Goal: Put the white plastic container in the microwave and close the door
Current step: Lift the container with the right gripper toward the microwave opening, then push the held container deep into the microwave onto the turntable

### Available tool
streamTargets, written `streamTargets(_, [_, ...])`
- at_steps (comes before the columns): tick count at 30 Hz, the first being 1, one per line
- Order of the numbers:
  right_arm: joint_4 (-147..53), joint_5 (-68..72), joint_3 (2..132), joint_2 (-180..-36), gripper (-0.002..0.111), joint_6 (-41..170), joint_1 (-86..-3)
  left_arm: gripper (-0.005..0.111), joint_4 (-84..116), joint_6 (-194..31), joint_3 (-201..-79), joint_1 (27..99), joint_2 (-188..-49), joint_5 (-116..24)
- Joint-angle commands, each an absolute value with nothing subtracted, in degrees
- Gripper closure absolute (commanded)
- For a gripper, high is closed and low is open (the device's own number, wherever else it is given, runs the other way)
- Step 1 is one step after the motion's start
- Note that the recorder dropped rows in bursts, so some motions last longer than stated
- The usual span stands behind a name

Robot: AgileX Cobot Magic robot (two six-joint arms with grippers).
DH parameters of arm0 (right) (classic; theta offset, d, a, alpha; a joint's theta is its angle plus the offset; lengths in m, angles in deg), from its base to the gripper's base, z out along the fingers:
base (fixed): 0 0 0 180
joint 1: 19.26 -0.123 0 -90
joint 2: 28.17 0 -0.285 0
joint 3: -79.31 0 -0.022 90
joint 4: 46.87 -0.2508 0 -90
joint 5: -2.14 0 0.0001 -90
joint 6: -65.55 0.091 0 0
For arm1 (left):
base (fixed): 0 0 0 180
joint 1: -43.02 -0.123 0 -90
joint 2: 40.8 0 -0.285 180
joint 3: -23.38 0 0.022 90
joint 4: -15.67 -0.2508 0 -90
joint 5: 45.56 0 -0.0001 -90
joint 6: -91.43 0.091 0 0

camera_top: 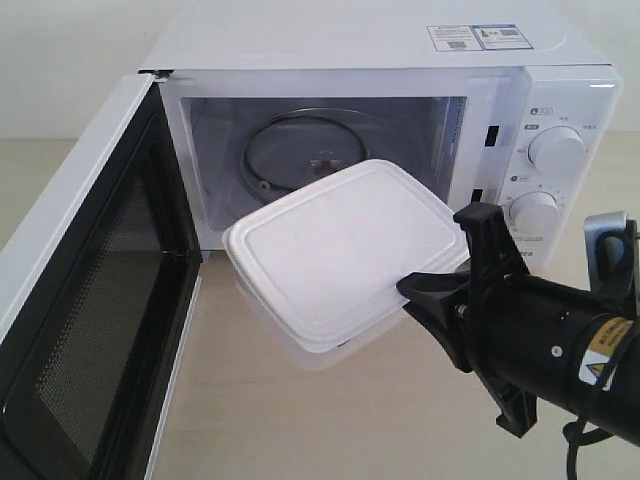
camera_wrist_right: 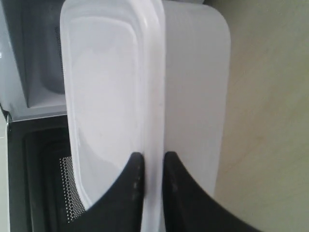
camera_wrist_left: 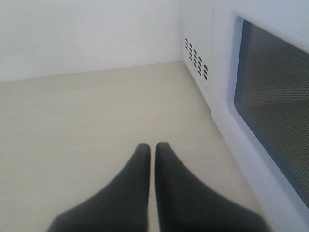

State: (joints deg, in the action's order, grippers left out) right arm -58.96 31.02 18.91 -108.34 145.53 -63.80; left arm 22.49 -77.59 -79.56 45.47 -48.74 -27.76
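Evidently, the white plastic container [camera_top: 345, 250] was clamped by the right gripper [camera_wrist_right: 153, 157], seemingly lifted; insertion into the microwave [camera_top: 350, 40] was needed.

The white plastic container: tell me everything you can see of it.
The white plastic container is a rounded-rectangular box with a translucent body and a flat white lid with a raised rim, fitted on. It hangs tilted in front of the microwave's open cavity, not yet on the glass turntable, and looks clear of the tabletop. Only the right gripper touches it, pinching the lid rim along one long side between its fingers.
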Motion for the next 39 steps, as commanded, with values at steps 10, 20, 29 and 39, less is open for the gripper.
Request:
streamTargets(10, [-58.4,42.2,21.6,-119.5,0.108,151.1,-63.9,0.102,22.9,-77.9,-79.4,45.3,-48.6,-27.8])
streamTargets(20, [-60.5,40.6,28.9,-125.5,0.108,151.8,-63.9,0.102,22.9,-77.9,-79.4,45.3,-48.6,-27.8])
streamTargets(29, [-68.6,38.0,36.8,-129.9,0.108,143.7,-63.8,0.102,22.9,-77.9,-79.4,45.3,-48.6,-27.8])
streamTargets(39, [-80.6,34.8,47.2,-136.1,0.108,130.8,-63.8,0.102,22.9,-77.9,-79.4,45.3,-48.6,-27.8])
